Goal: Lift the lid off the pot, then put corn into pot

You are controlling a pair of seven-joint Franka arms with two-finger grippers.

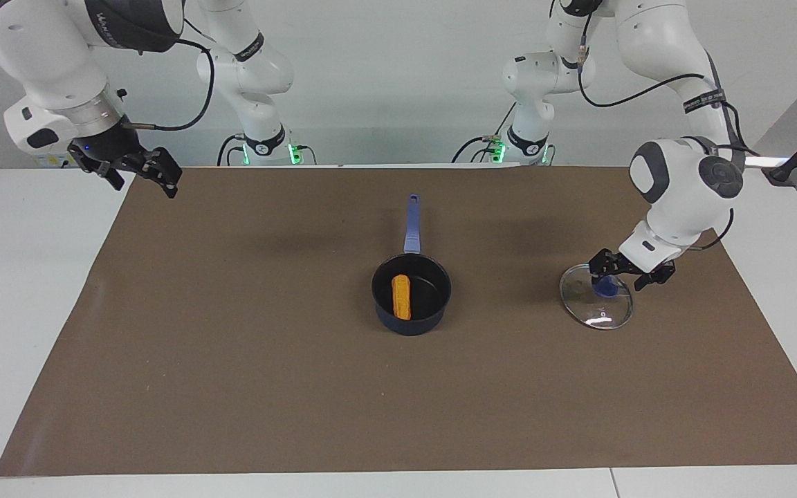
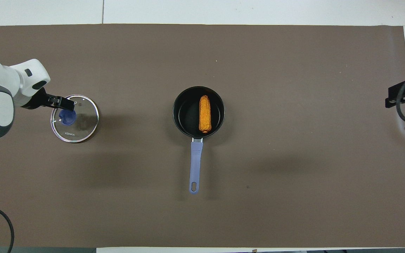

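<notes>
2 arms over brown mat on white table; left claw open above lid; right claw open.

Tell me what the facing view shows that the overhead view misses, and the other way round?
Only the facing view shows both arms' bases, and the right hand raised over the mat's corner at the right arm's end; overhead, just a dark edge of it peeks in. Only the overhead view looks straight into the pot, shows the corn lying flat on its black bottom, and the lettering on the glass lid. Both show the lid lying on the mat toward the left arm's end, the left hand at its blue knob, and the pot's handle pointing toward the robots.
</notes>
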